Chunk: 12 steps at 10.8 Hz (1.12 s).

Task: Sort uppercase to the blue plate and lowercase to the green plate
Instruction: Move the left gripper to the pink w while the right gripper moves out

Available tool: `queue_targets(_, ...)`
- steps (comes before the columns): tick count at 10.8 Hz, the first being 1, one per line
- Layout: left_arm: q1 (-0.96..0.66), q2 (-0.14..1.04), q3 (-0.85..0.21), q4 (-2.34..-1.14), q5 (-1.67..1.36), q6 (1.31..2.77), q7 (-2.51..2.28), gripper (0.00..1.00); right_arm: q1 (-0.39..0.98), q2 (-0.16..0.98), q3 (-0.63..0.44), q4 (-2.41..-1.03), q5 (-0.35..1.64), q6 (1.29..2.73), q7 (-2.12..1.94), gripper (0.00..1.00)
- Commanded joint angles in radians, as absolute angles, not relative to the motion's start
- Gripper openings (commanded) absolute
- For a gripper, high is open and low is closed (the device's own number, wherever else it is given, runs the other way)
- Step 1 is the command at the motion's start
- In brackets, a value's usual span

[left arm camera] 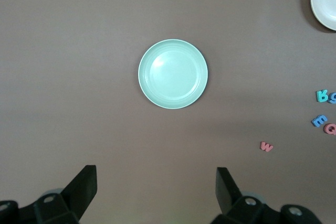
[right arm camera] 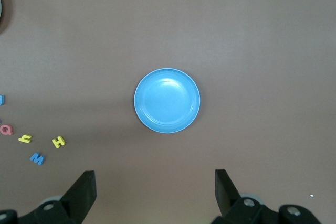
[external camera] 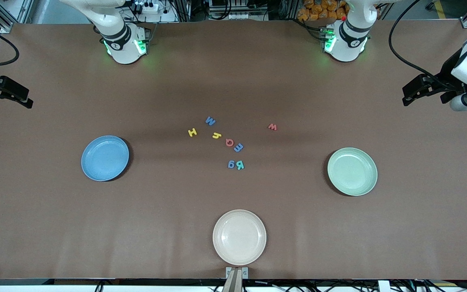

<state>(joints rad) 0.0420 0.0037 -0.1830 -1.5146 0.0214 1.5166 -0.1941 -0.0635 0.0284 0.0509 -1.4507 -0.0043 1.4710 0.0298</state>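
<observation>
The letters lie scattered mid-table: uppercase blue M (external camera: 210,121), yellow H (external camera: 192,132), red Q (external camera: 229,142) and teal R (external camera: 240,164); lowercase yellow h (external camera: 216,136), blue m (external camera: 238,147), blue a (external camera: 231,164) and red w (external camera: 272,127). The blue plate (external camera: 105,158) sits empty toward the right arm's end, the green plate (external camera: 352,171) empty toward the left arm's end. My left gripper (external camera: 407,95) hangs open high over the table's end, looking down on the green plate (left arm camera: 173,74). My right gripper (external camera: 24,99) is open over the other end, above the blue plate (right arm camera: 167,100).
A cream plate (external camera: 239,237) stands empty near the table's front edge, nearer the front camera than the letters. A small bracket (external camera: 236,272) sits at that edge. Brown table surface lies bare between the letters and each plate.
</observation>
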Motion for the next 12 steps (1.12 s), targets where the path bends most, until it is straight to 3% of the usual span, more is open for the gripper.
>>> queue_targets(1, 0.049, -0.003, -0.187, -1.503, 0.034, 1.496, -0.175, 1.0, -0.074, -0.002, 0.052, -1.471, 0.012, 1.462, 0.017, 1.0)
queue_targets(9, 0.043, 0.005, -0.254, -1.565, 0.028, 1.482, -0.192, 1.0, -0.074, 0.005, 0.054, -1.491, 0.014, 1.473, 0.017, 1.0)
queue_targets(12, 0.046, 0.005, -0.325, -1.664, -0.009, 1.575, -0.193, 1.0, -0.068, 0.012, 0.054, -1.532, 0.029, 1.503, 0.015, 1.0)
